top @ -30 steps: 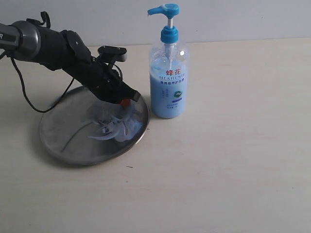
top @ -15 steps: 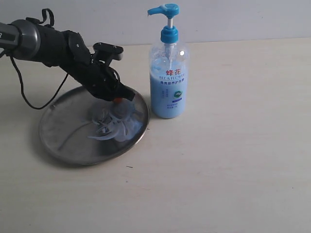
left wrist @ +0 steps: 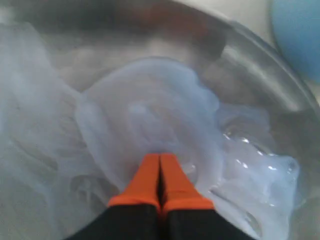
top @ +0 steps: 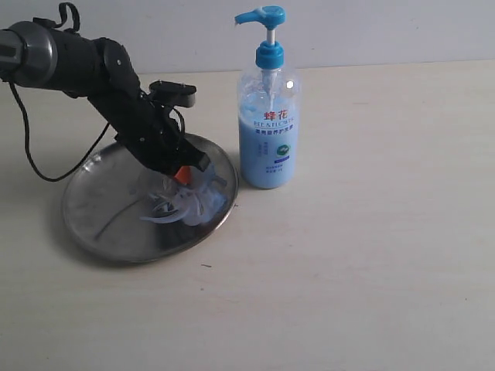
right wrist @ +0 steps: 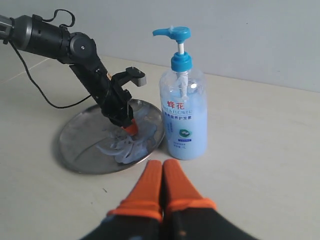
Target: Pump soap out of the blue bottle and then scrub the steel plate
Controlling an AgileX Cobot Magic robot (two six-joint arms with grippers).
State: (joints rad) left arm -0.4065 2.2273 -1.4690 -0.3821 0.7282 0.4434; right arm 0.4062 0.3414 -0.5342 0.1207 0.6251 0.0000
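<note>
Since the frame a second back, the left gripper has barely moved its orange tips, which stay just right of the middle of the steel plate, and its black arm now stands steeper. The soap lies on the right half of that plate as pale blue, whitish swirls. The left wrist view shows thin milky smears with thicker glossy blobs beside them. The left fingers are pressed together with nothing between them, their tips set down into the smear. The plate rests flat at the left centre of the exterior frame, and its bare left part reflects the arm. Just beside its right rim, not on it, the blue bottle stands upright in the upper middle of the frame, well filled with light blue liquid and with its pump nozzle pointing left. A black cable hangs from the arm in a loop at the upper left, down to the plate's far rim. The pale tabletop stretches bare to the right. The right gripper shows only in its own wrist view. Its orange fingers are pressed together, holding nothing, and it is apart from both bottle and plate and facing them.
</note>
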